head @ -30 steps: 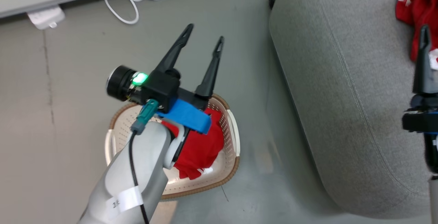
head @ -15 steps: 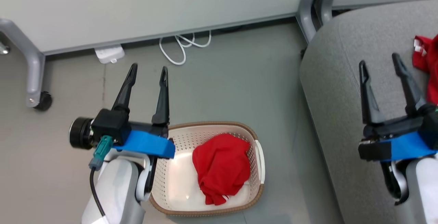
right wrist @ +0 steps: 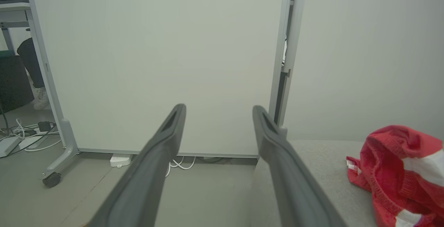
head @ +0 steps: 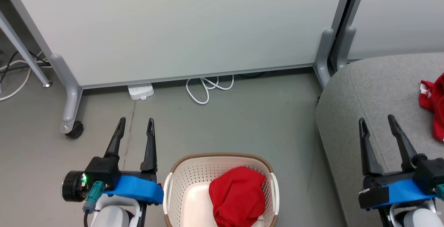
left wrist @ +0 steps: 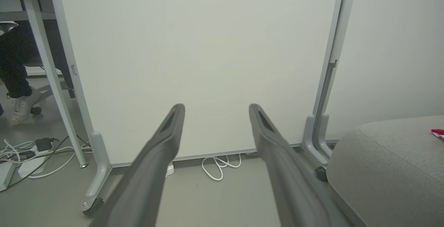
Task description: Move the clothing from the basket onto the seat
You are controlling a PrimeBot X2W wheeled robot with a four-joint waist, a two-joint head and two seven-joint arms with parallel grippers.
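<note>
Grey floor (head: 242,123) below white partition (head: 190,29): basket (head: 222,155) with one red clothing (head: 237,199) bundle inside, second garment (head: 433,98) lying on seat (head: 350,116); left gripper (head: 136,120) and right gripper (head: 375,119) with jaws wide, empty, likely parked between picks.

Pretty bright in here, soft even light all round, shadows barely there, just faint shade on the floor (head: 302,185) beside the seat (head: 347,123). The white panel (head: 173,29) is lit flat and even. Head view is sharp. Wrist views bow the posts (left wrist: 333,46) toward the edges, and the fingers (left wrist: 152,171) right at the lens look soft.
</note>
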